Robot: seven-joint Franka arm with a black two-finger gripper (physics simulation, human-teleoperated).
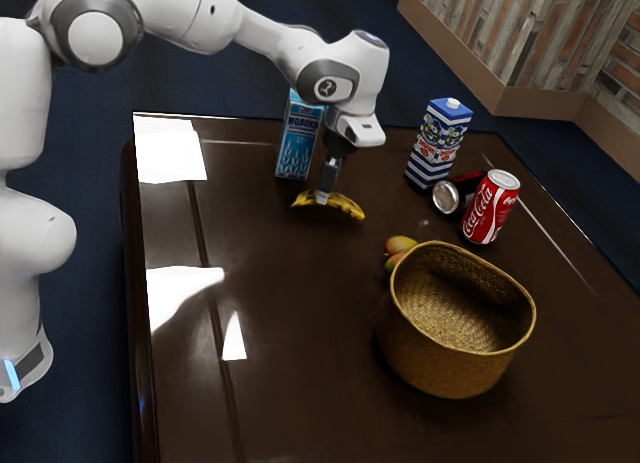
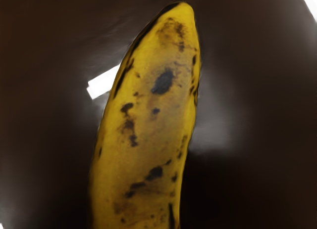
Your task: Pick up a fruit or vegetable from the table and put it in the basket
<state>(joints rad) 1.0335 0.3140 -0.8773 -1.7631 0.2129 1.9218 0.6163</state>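
The pincer (image 1: pixel 322 196) hides part of the banana (image 1: pixel 344 204); whether it pinches or stands spread cannot be told. The nearer basket (image 1: pixel 430 358), well apart, partly covers some fruit (image 1: pixel 400 245). The wrist view shows the banana's dark blotches

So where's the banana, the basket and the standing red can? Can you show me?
Banana (image 2: pixel 151 125): wrist view, on its spotty yellow peel.
Basket (image 1: pixel 445 366): exterior view, on its woven outside wall.
Standing red can (image 1: pixel 489 209): exterior view, on its side, by the white writing.
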